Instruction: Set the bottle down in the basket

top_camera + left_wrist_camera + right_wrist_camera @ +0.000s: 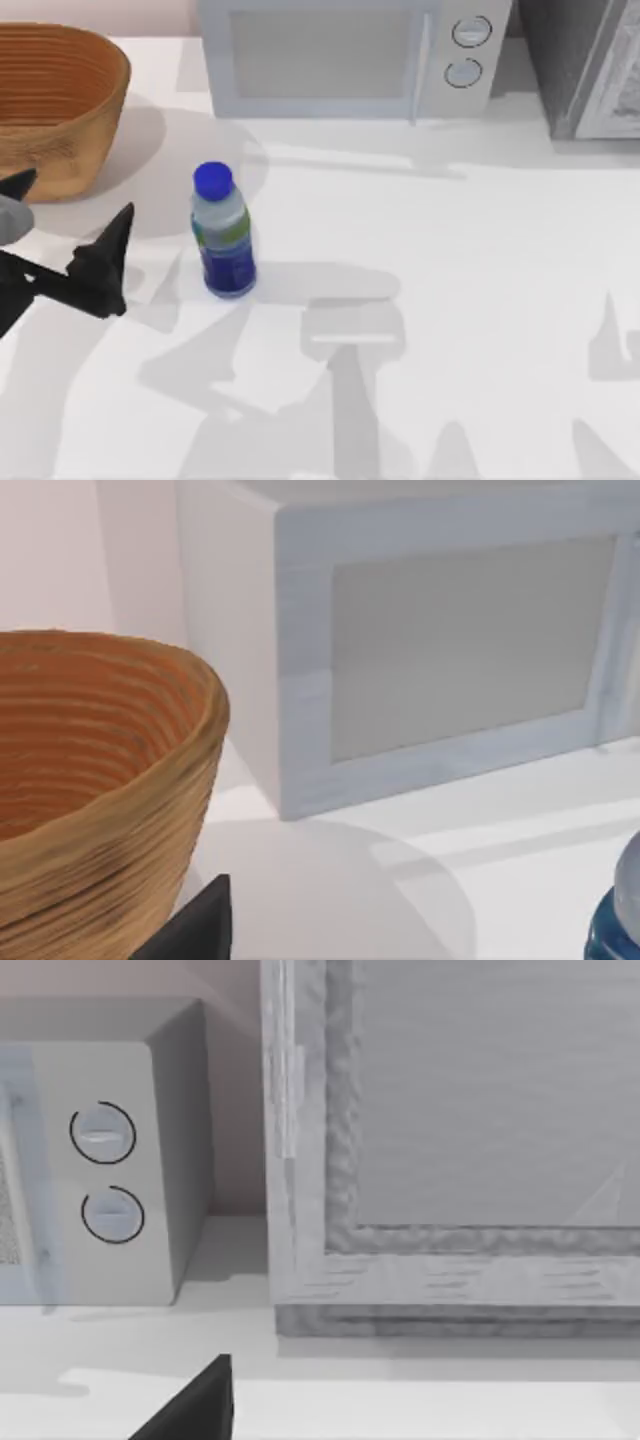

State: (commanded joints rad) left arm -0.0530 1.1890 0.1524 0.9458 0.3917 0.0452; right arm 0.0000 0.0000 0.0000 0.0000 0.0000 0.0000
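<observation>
Left gripper [75, 215], jaws wide and empty, waits beside the upright bottle [222, 232]; you should clamp its label squarely, then lift toward the basket [95, 120].

One bottle [222, 232] stood on the table [460, 300] — a single clear one with a blue cap. One wicker basket [70, 110] sat at the table's far left. One microwave [345, 55] stood along the back, carrying two round knobs [471, 32] — one above the other. One grey cabinet [590, 65] stood at the far right. One gripper, the left gripper [75, 225], was in sight.
</observation>
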